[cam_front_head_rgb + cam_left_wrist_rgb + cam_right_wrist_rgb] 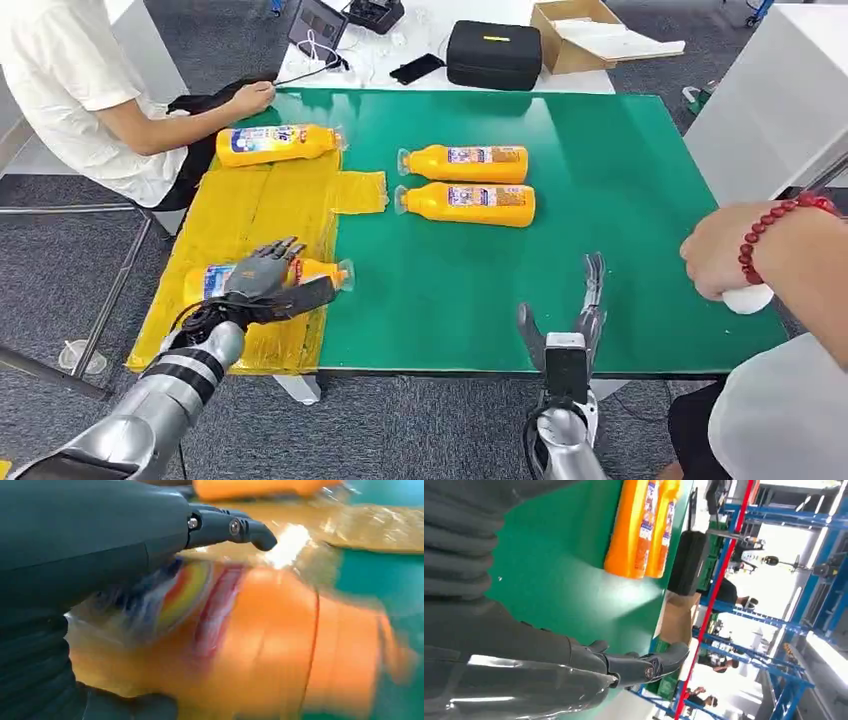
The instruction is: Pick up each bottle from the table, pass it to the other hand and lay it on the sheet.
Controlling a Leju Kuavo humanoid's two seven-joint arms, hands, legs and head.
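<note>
Bottle (300,272) under left hand (262,277)

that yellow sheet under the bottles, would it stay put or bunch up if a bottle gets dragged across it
Probably bunch up. The yellow sheet looks thin and glossy with wrinkles already in it, so it is likely floppy film. It seems only laid on the green table, one edge hanging past it. The bottle under the left hand may pin it locally.

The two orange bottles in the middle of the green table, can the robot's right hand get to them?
Probably yes. The right hand is open, holds nothing, and bare green table lies between it and the two bottles. Nothing stands in the way, though they lie farther back, so the arm must stretch forward.
</note>
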